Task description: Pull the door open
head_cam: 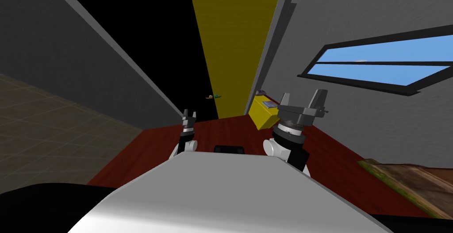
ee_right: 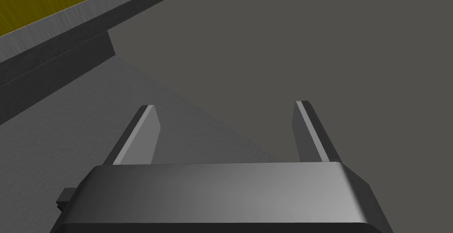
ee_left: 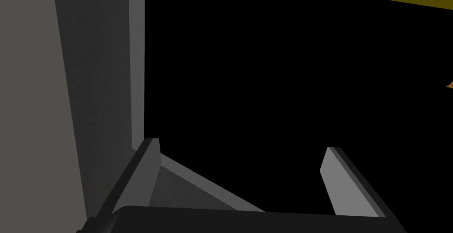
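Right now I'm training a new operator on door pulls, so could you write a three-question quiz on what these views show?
1. True or false: the left hand is apart from the handle on the yellow door.
2. Pick one: past the door's edge lies A) a kitchen, B) a black area, C) stairs.
3. Fill in: the fingers of the left hand and the right hand stand ____.
Key: 1 true; 2 B; 3 open.
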You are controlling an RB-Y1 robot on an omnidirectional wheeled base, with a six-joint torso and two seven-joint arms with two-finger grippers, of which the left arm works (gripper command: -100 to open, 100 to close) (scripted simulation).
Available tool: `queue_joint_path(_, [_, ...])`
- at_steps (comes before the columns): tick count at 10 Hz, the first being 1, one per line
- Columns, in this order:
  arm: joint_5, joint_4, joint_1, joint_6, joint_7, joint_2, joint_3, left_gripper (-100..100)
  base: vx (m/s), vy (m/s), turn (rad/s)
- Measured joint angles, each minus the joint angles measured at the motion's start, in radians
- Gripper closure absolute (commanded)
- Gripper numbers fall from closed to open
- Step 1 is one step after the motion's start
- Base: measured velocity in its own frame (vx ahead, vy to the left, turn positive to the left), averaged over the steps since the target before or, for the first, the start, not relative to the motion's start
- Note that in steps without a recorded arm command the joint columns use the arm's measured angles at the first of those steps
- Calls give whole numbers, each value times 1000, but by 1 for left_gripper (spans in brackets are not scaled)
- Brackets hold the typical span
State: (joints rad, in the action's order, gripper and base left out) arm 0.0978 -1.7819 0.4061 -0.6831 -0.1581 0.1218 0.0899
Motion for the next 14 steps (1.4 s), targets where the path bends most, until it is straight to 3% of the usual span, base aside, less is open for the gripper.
queue_joint_path(3, [5,69,-13,-10,-10,17,15,-100,107,-4,-49])
queue_joint_path(5, [5,129,-22,-31,-11,21,19,-100,93,-7,-53])
queue_joint_path(14, [18,337,-57,-67,-34,64,59,-100,104,-8,-50])
